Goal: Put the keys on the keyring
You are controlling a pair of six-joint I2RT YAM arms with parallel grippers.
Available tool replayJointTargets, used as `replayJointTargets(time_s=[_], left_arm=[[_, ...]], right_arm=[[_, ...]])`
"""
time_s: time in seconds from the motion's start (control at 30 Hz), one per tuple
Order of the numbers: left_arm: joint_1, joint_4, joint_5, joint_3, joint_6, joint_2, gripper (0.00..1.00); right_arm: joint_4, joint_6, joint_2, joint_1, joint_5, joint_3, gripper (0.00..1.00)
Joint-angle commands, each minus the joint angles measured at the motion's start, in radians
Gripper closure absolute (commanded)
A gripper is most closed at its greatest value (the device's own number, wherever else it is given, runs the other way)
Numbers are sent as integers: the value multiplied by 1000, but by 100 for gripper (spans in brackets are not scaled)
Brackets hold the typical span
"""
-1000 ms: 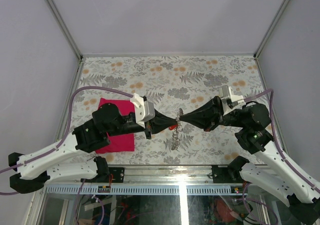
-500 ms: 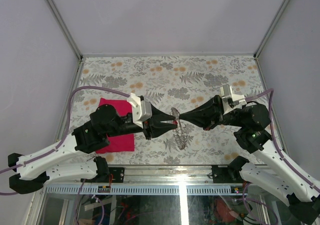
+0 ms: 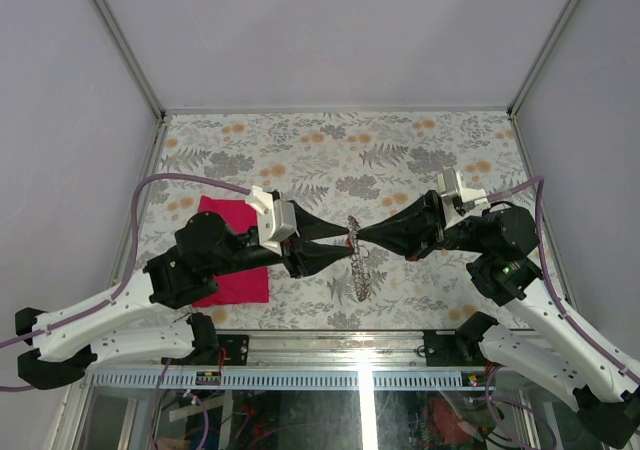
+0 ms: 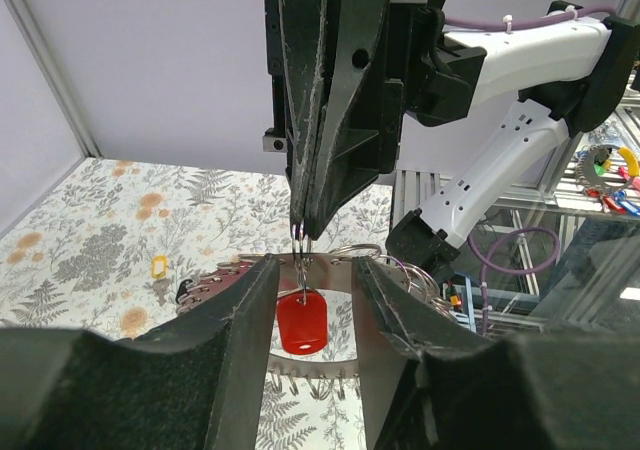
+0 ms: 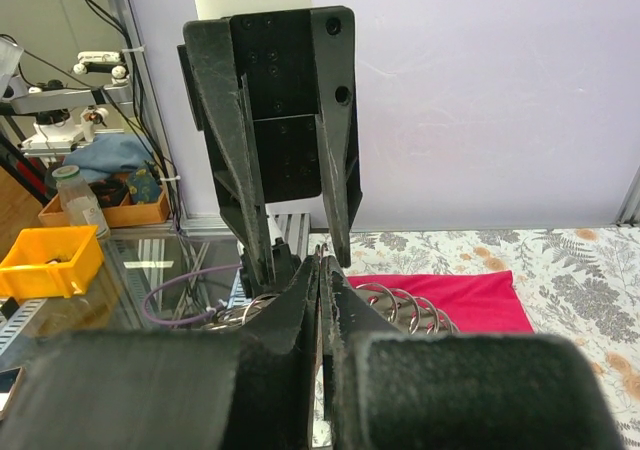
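Silvery links make up the keyring (image 3: 360, 270), which is held as a wide loop to the right of the pink cloth (image 3: 235, 275), well apart from it. Its long axis runs from the claw tips down towards the near edge of the bench (image 3: 300, 150). Whether its low end touches the bench I cannot tell.

Further right of the cloth, the right claw (image 3: 358, 237) has its fingers pressed together, pinching the top of the keyring. In the left wrist view a red key (image 4: 302, 325) dangles just below that pinch, long axis upright and plastic head pointing down, with wire coils of the keyring fanned out behind it.

Between the cloth and the keyring, the left claw (image 3: 349, 242) points at the right claw tip to tip. Its fingers are spread, one on each side of the red key, holding nothing.

A small yellow tag (image 4: 158, 266) lies flat on the bench.
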Motion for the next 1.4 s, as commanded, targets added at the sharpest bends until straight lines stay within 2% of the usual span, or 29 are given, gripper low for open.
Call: replayJointTargets(time_s=[0.0, 0.33, 0.53, 0.73, 0.8, 0.93, 1.0, 1.1, 1.37], left_arm=[[1, 52, 10, -6, -5, 9, 66], [1, 52, 12, 10, 0, 36, 82], [1, 47, 6, 20, -3, 36, 99], [0, -49, 1, 75, 5, 47, 100], [1, -129, 0, 105, 19, 59, 100], [0, -297, 10, 174, 67, 86, 100], [0, -377, 10, 216, 90, 100, 100], [0, -499, 15, 278, 129, 131, 100], [1, -815, -4, 466, 213, 273, 100]], right_arm=[[69, -9, -13, 5, -8, 21, 100], [62, -10, -15, 5, -20, 21, 100], [42, -22, -16, 5, -25, 20, 100], [-88, -106, -26, 5, -31, 53, 100], [-183, -151, -30, 5, -24, 76, 90], [-314, -217, -33, 5, -24, 117, 60], [-371, -246, -36, 5, -24, 131, 53], [-462, -288, -28, 5, -32, 153, 48], [-646, -373, 37, 5, -72, 211, 47]])
